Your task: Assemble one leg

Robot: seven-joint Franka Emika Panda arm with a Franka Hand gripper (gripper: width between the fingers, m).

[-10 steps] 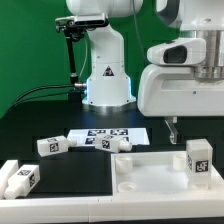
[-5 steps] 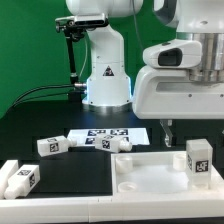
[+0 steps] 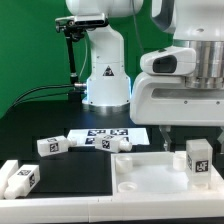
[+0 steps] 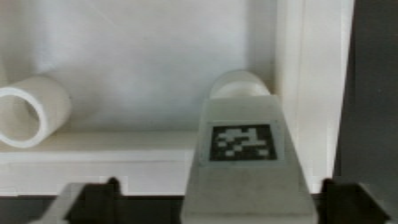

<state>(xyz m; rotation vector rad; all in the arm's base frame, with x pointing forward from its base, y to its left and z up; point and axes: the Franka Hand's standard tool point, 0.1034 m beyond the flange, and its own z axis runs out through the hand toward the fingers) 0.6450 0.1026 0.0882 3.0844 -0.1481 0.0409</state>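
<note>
A leg, a short white block with a black-and-white tag, stands upright in the right part of the large white tray-like piece. My gripper hangs just above it, with one dark finger showing to the leg's left. In the wrist view the leg stands between my fingers, with a gap on each side. The gripper is open and touches nothing. A round socket shows on the tray floor.
Two more legs lie near the marker board. Another tagged leg rests on a white part at the front left. The robot base stands behind.
The gripper has shifted a little toward the exterior view's left and slightly lower over the upright leg. The leg and the other parts have not moved.
</note>
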